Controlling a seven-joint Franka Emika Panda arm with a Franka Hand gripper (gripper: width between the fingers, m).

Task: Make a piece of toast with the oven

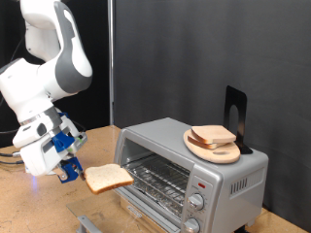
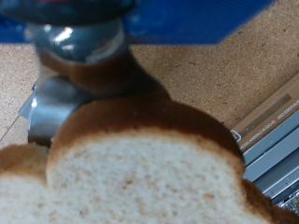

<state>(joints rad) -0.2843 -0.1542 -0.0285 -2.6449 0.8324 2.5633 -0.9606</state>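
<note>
My gripper (image 1: 78, 173) is shut on one edge of the piece of toast (image 1: 108, 177), a pale slice with a tan crust, and holds it flat in the air just off the open front of the silver oven (image 1: 185, 165), on the exterior view's left of it. The oven door (image 1: 146, 207) hangs open and the wire rack (image 1: 160, 180) shows inside. In the wrist view the slice (image 2: 140, 168) fills the lower half, with one metal finger (image 2: 56, 103) beside it.
A round wooden plate (image 1: 194, 146) with more bread slices (image 1: 214, 137) sits on the oven's top, in front of a black stand (image 1: 235, 115). Two knobs (image 1: 196, 203) are on the oven's front. The wooden table (image 1: 29, 204) lies below.
</note>
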